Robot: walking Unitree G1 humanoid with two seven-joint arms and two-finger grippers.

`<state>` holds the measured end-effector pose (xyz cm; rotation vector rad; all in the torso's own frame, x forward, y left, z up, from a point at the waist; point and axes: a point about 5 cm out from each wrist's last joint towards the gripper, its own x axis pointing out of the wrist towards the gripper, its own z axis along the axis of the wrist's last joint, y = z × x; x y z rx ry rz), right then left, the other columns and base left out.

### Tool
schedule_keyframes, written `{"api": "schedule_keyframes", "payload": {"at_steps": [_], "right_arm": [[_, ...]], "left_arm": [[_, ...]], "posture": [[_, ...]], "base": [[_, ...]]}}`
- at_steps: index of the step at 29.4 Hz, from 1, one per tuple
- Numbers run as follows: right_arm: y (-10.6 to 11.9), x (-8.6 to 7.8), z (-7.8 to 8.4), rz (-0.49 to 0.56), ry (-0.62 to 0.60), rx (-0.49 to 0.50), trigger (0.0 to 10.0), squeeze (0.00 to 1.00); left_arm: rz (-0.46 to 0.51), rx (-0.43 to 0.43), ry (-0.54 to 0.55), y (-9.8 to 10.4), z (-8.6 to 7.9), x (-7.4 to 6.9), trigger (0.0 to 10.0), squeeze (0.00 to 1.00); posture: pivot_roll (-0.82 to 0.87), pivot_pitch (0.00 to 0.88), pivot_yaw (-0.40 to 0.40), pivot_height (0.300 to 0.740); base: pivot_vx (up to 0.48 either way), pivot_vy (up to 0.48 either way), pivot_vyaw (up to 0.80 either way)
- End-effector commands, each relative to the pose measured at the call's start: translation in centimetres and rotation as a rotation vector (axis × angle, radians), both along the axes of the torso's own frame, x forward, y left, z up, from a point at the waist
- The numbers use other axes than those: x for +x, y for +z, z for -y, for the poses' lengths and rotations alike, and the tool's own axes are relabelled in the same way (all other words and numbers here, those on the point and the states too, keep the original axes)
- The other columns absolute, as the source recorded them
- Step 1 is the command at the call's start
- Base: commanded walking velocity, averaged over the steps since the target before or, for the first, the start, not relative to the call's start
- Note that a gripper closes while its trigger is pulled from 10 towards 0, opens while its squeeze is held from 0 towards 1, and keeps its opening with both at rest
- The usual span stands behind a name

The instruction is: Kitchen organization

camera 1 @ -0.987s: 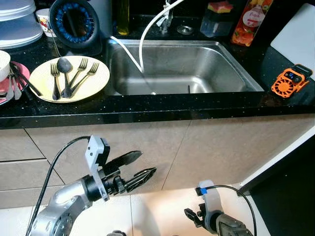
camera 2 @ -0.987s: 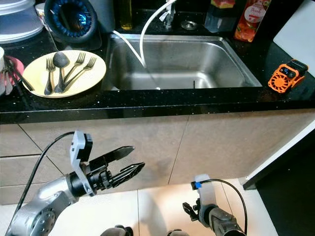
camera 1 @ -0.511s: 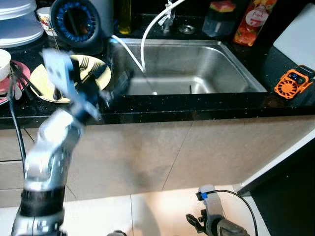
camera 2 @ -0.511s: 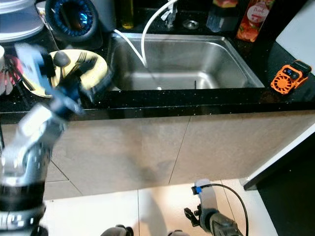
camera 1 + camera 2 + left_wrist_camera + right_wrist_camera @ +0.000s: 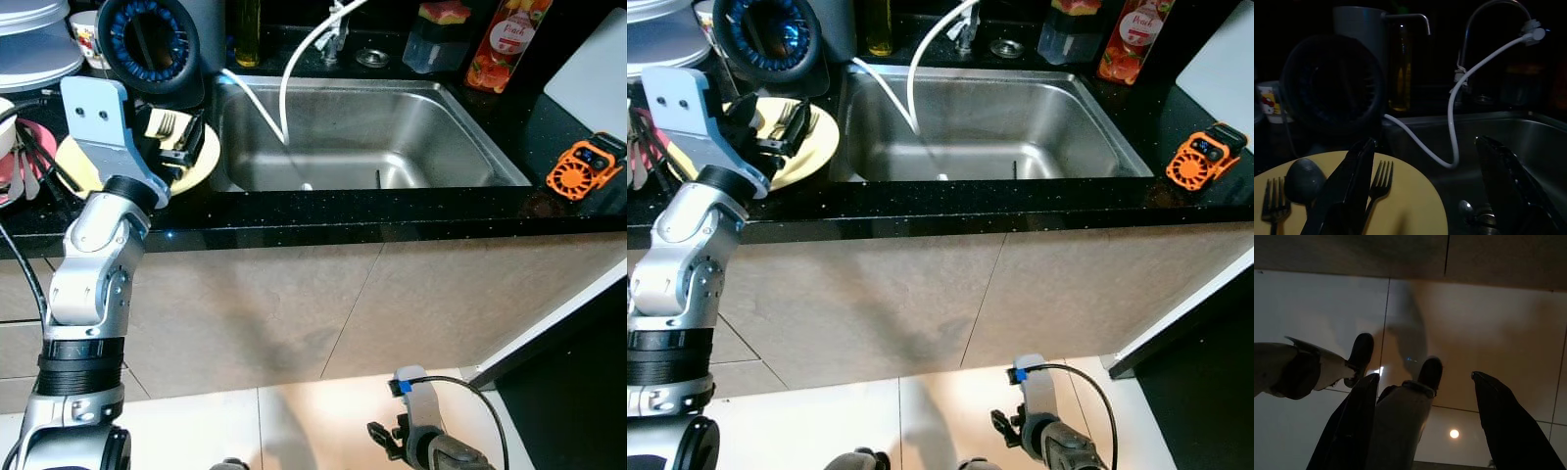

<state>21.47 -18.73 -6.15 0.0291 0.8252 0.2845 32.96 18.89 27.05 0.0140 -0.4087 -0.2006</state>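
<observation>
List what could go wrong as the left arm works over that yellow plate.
The left gripper is open just over the yellow plate, which lies near the sink; a nudge could tip it in. The forks and spoon lie loose and could scatter. The white hose hangs nearby and could snag.

The steel sink basin at frame centre lies open from above, crossed only by the white hose drooping from the faucet at upper centre. At upper left, the left end effector, its fingers spread apart, hangs over the round yellow plate that carries forks and a grey spoon. Behind the plate a black round fan blocks the way; stacked dishes crowd the far left. The black table offers a bare strip along its front edge, and an orange gadget sits at the right.
</observation>
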Motion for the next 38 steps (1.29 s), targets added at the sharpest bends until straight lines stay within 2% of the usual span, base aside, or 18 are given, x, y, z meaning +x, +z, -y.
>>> {"api": "schedule_keyframes", "payload": {"at_steps": [1, 5, 20, 27, 38], "right_arm": [[0.0, -0.1, 0.1, -0.005, -0.009, -0.002, 10.0, 0.00], [0.0, 0.1, -0.1, -0.003, 0.003, 0.000, 10.0, 0.00], [-0.1, 0.0, -0.4, -0.009, 0.018, 0.006, 10.0, 0.00], [-0.2, -0.1, -0.4, -0.017, 0.027, 0.004, 10.0, 0.00], [-0.1, -0.1, -0.3, -0.020, 0.033, 0.000, 10.0, 0.00]], "left_arm": [[0.034, 0.035, 0.010, 0.7, 0.3, -0.2, 10.0, 0.00], [0.060, 0.068, 0.023, 1.2, 1.0, -0.4, 10.0, 0.00], [0.056, 0.090, 0.019, 1.1, 1.5, -0.4, 10.0, 0.00], [0.056, 0.097, 0.013, 1.0, 1.8, -0.5, 10.0, 0.00], [0.062, 0.106, 0.006, 1.0, 2.1, -0.6, 10.0, 0.00]], "posture": [[0.12, 0.077, -0.070, 0.740], [0.13, 0.077, -0.072, 0.740], [0.13, 0.069, -0.077, 0.740], [0.13, 0.064, -0.078, 0.740], [0.14, 0.059, -0.085, 0.740]], "base": [[0.251, 0.000, 0.00], [0.270, 0.000, 0.00], [0.285, 0.000, 0.00], [0.000, 0.000, 0.00], [0.271, 0.000, 0.00]]}}
